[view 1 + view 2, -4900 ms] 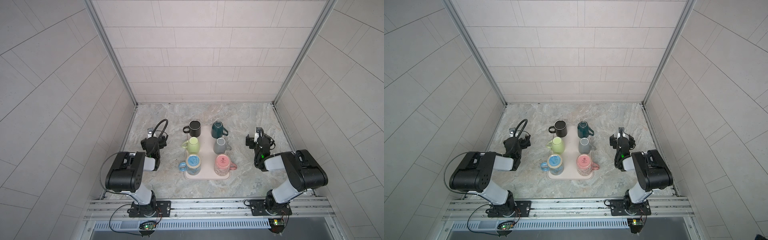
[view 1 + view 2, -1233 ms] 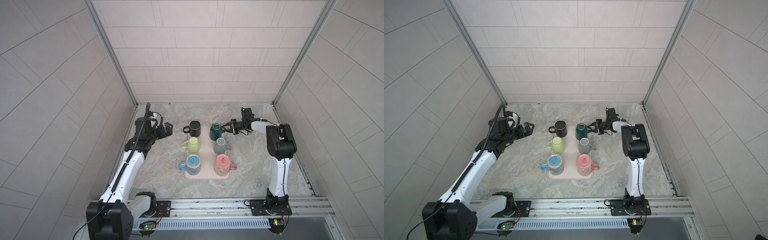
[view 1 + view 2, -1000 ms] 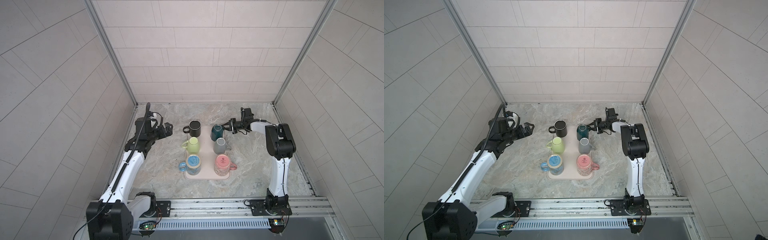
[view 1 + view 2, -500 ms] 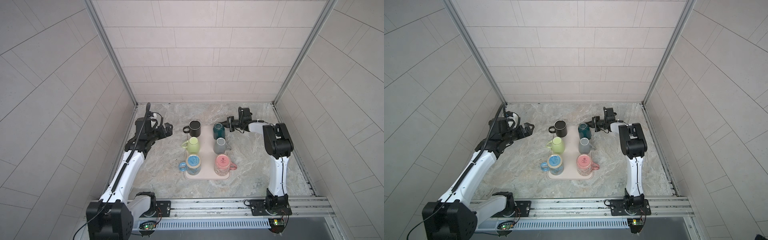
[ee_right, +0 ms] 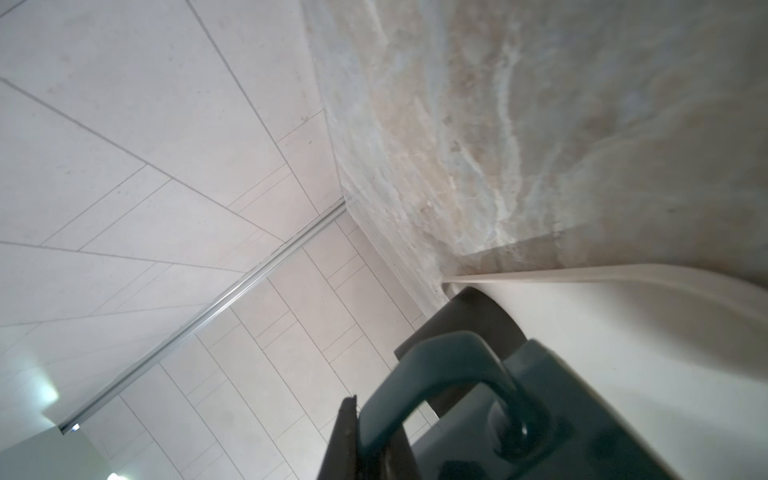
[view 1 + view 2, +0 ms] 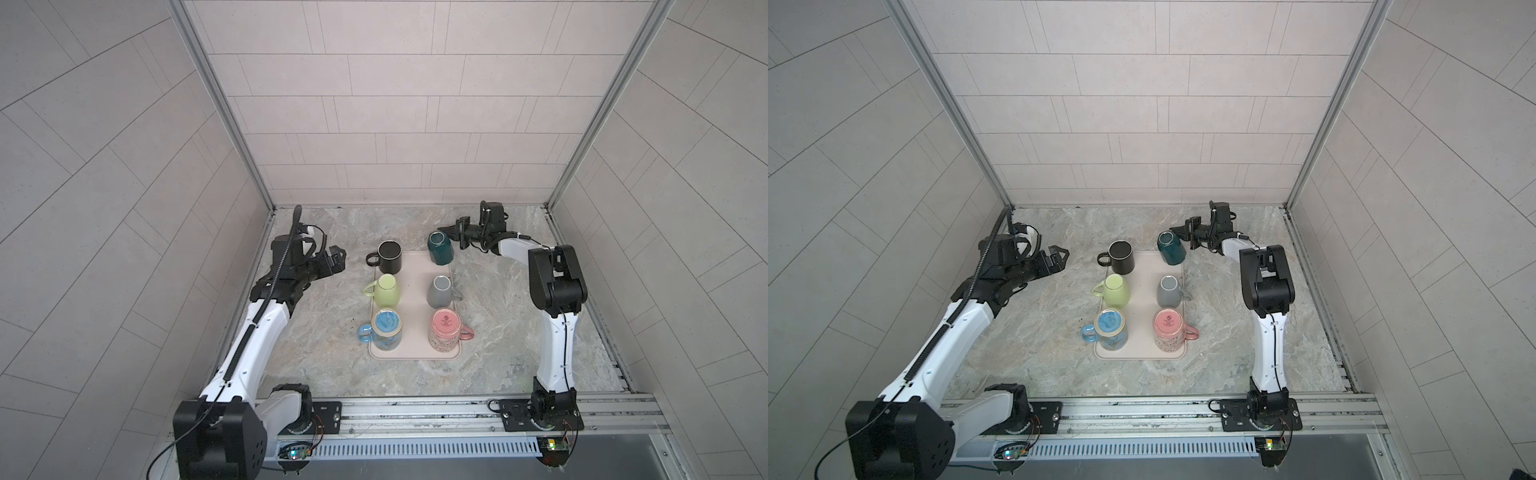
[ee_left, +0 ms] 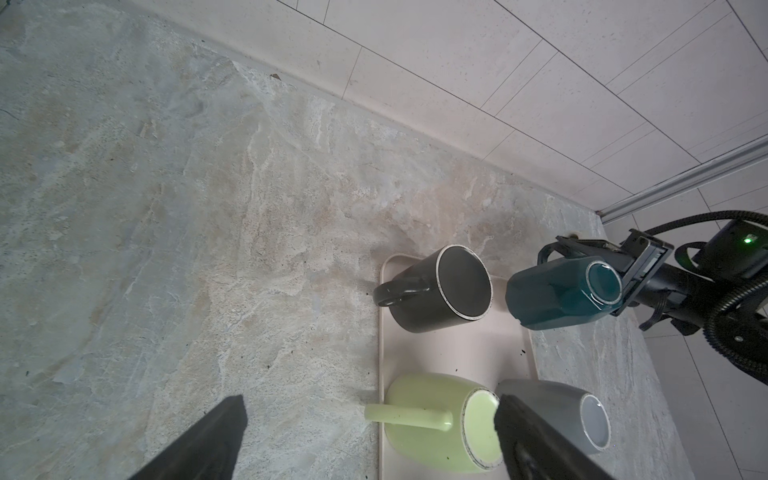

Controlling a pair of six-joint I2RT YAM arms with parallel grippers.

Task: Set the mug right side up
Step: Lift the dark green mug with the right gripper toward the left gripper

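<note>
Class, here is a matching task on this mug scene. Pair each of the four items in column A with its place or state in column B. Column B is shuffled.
Column A
1. teal mug
2. pink mug
3. black mug
4. left gripper

Column B
a. open, above the table, left of the tray
b. tilted, handle clamped in the right gripper
c. at the tray's near right corner
d. at the tray's far left corner

Pairs: 1-b, 2-c, 3-d, 4-a
</note>
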